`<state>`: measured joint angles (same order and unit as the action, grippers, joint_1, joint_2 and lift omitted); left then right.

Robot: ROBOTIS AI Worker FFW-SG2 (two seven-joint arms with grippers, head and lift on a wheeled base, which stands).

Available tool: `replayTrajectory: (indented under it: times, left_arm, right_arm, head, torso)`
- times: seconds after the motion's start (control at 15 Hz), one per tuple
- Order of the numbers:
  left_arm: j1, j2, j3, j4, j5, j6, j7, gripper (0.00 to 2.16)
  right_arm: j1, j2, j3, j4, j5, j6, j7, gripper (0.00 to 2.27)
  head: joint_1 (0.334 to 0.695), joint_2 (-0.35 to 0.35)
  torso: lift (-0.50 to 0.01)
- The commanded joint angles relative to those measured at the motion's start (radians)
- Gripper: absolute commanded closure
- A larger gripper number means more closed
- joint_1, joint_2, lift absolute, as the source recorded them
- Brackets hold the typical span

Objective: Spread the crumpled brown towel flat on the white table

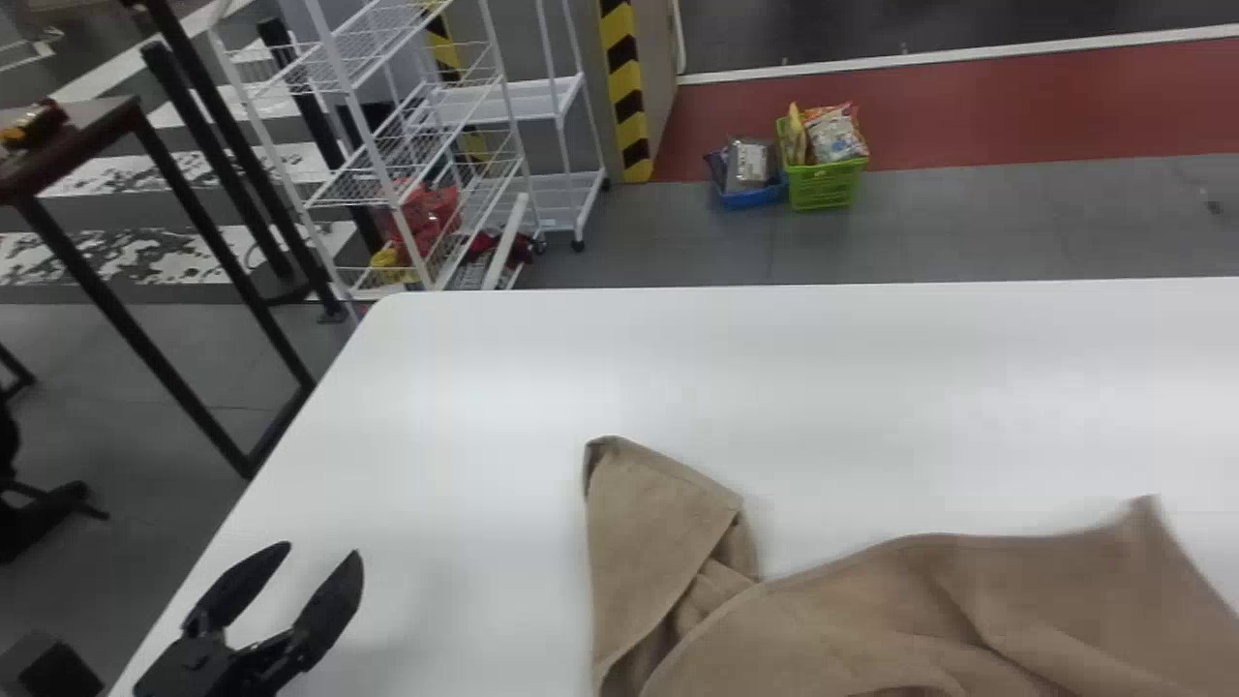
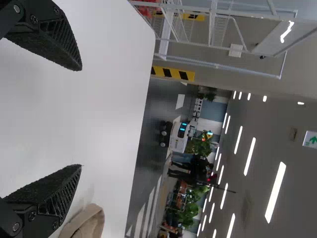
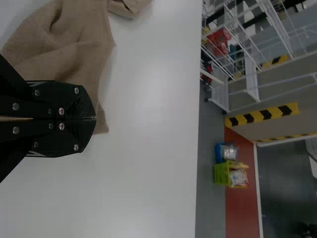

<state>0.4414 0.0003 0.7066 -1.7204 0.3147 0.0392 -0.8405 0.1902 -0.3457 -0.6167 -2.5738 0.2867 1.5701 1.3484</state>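
Clock positions as on a dial laid over the head view.

Left gripper (image 1: 315, 555): at eight o'clock, fingers well parted, nothing between them; above the white table (image 1: 465, 407), apart from the towel.

Right gripper (image 3: 95, 118): fingers pressed together at the towel's right-hand end, a small tail of cloth just past the tips; a pinch on that end, by all appearances.

Brown towel (image 1: 832, 639): on the table, from six o'clock round to four, rumpled, with soft ridges; one peak (image 1: 1142, 528) at four o'clock, blurred. Folded flap (image 1: 644, 542) at six o'clock, doubled over, with creased cloth tucked beside it.

Step in hand: early spreading, probably a tug at the right-hand end; flatness still some way off.

Next move, as judged: left gripper across towards three o'clock from its own place, down to the flap, a grip on the top layer, then a pull outward against the right-hand hold. Main risk: both layers caught at once, fold kept.

Beyond the table: wire rack (image 1: 387, 174) at ten o'clock; green basket (image 1: 823, 184) and blue basket (image 1: 753, 196), side by side, between one and two.
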Motion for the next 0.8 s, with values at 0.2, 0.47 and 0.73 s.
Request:
replayTrajectory:
  times: [0.2,0.47,0.73]
  left_arm:
    - [-0.006,-0.003,-0.015,-0.001,-0.009,0.000,0.000,0.12]
    - [-0.004,-0.003,-0.015,0.001,-0.003,-0.003,-0.003,0.12]
    - [0.006,0.000,-0.003,-0.008,0.014,-0.003,-0.008,0.12]
  right_arm:
    - [0.011,0.045,0.012,0.032,0.100,0.002,0.019,0.34]
    - [0.020,0.244,0.259,0.061,0.345,0.002,0.019,0.07]
    - [0.009,0.274,0.290,0.090,0.213,-0.021,0.019,0.06]
  head:
    - [0.695,0.041]
    - [0.695,0.123]
    - [0.695,0.218]
  torso:
    - [-0.123]
    - [-0.123]
    - [-0.123]
